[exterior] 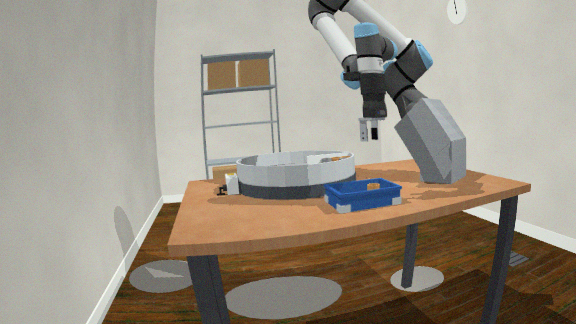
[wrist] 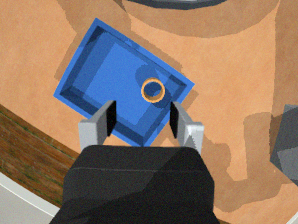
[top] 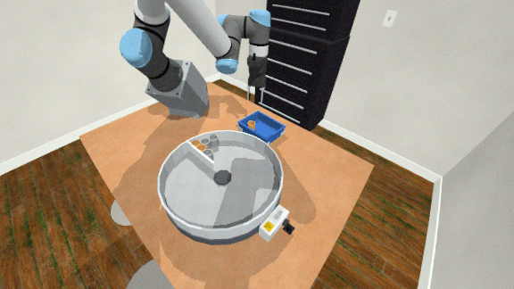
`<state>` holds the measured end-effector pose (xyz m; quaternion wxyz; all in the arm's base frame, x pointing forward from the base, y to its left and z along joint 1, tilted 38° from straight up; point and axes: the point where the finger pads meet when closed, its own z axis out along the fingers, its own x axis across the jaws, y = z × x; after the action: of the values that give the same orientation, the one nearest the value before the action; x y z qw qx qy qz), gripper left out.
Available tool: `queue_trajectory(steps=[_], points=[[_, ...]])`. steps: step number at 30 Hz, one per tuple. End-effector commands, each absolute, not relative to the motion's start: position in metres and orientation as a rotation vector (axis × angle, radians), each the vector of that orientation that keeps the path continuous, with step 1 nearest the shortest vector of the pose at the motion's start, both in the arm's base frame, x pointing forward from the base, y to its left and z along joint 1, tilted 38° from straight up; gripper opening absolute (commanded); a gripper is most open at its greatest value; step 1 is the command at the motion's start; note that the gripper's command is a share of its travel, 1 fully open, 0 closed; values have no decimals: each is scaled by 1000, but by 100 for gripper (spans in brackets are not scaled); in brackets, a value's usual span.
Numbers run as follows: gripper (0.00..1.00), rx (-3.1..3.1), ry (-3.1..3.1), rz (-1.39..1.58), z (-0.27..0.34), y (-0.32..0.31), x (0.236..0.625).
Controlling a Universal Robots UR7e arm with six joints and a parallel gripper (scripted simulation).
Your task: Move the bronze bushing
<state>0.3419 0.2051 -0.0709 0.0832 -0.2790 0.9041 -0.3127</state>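
Note:
A bronze bushing (top: 251, 123) stands inside the blue crate (top: 261, 126); it also shows in the wrist view (wrist: 153, 91) and in the exterior view (exterior: 373, 186). My gripper (top: 254, 93) hangs well above the crate, open and empty; its fingers frame the crate's near edge (wrist: 123, 86). It also shows in the exterior view (exterior: 369, 132). On the turntable (top: 220, 178), several bushings, bronze (top: 201, 147) and grey (top: 213, 139), cluster beside the white divider at the far side.
A black drawer cabinet (top: 303, 58) stands behind the crate. The arm's grey base block (top: 180, 89) sits at the table's far corner. A white control box (top: 273, 223) is fixed to the turntable's near rim. A metal shelf (exterior: 240, 110) stands by the wall.

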Motion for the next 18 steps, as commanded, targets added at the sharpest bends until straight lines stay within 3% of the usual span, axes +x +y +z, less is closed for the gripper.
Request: queue_trajectory(steps=[1,18], points=[[100,-833,2698,-933,-71,206,342],[100,-503,2720,-879,-67,208,345]])
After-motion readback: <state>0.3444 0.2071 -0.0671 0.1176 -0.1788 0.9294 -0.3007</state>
